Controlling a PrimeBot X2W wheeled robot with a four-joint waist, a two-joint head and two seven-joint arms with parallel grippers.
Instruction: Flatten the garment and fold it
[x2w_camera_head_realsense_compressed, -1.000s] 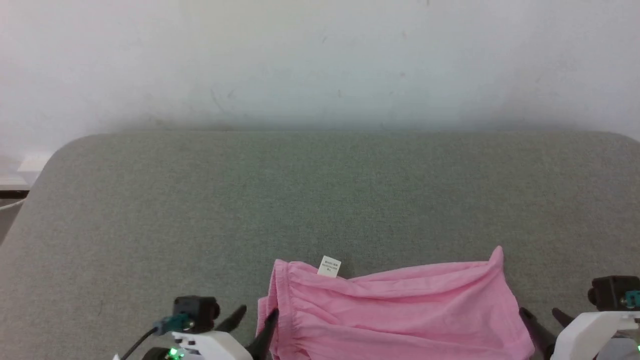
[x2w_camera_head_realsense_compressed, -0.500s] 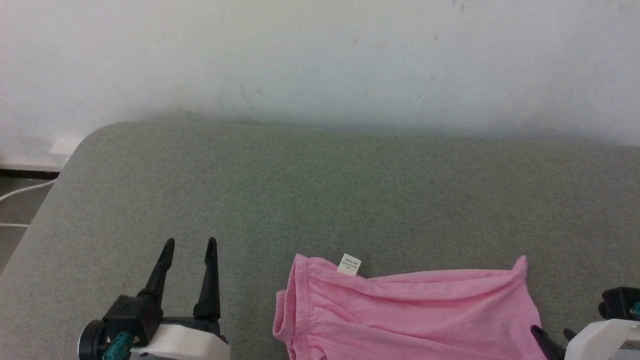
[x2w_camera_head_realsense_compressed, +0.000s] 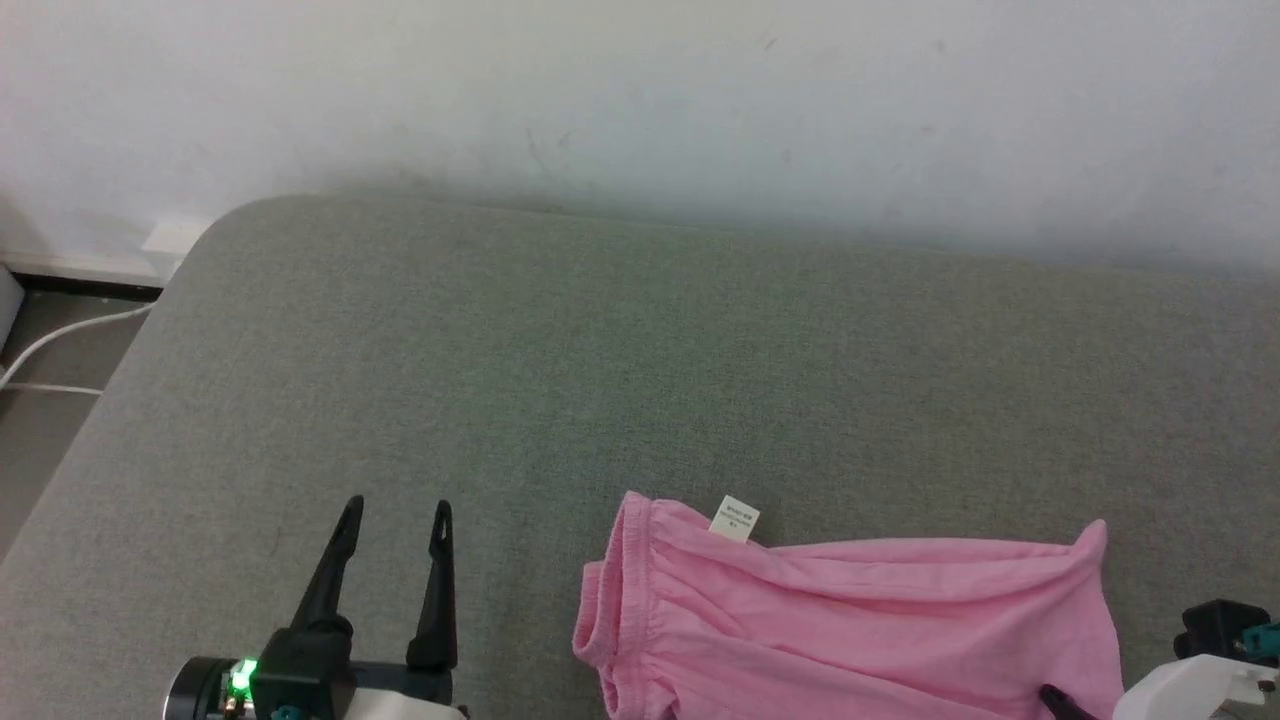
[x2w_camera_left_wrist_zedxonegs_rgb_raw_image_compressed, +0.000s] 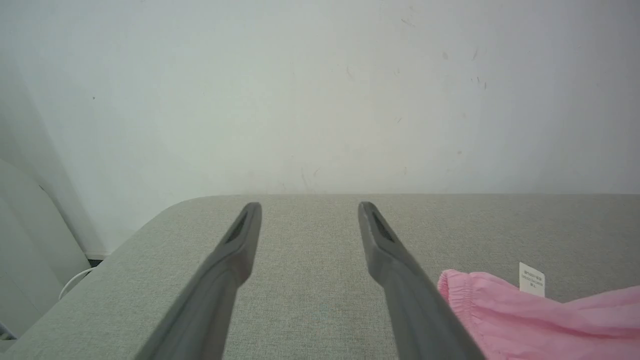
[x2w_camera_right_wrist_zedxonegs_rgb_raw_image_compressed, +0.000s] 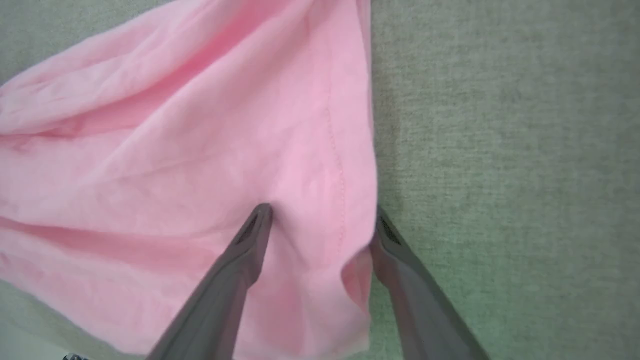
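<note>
Pink shorts, the garment (x2w_camera_head_realsense_compressed: 850, 620), lie rumpled at the near right of a grey fabric-covered counter (x2w_camera_head_realsense_compressed: 600, 350) set against a white wall (x2w_camera_head_realsense_compressed: 640, 100). The gathered waistband (x2w_camera_head_realsense_compressed: 625, 590) faces left, and a small white label (x2w_camera_head_realsense_compressed: 734, 519) stands up at its far edge. The left end effector (x2w_camera_head_realsense_compressed: 397, 503) hovers over bare counter just left of the waistband, its two dark fingers (x2w_camera_head_realsense_compressed: 330, 565) spread and empty. The right end effector (x2w_camera_right_wrist_zedxonegs_rgb_raw_image_compressed: 322, 210) is also spread wide. It straddles the garment's right hem (x2w_camera_right_wrist_zedxonegs_rgb_raw_image_compressed: 345, 175), one finger over the pink cloth and the other beside its edge, pinching nothing.
</note>
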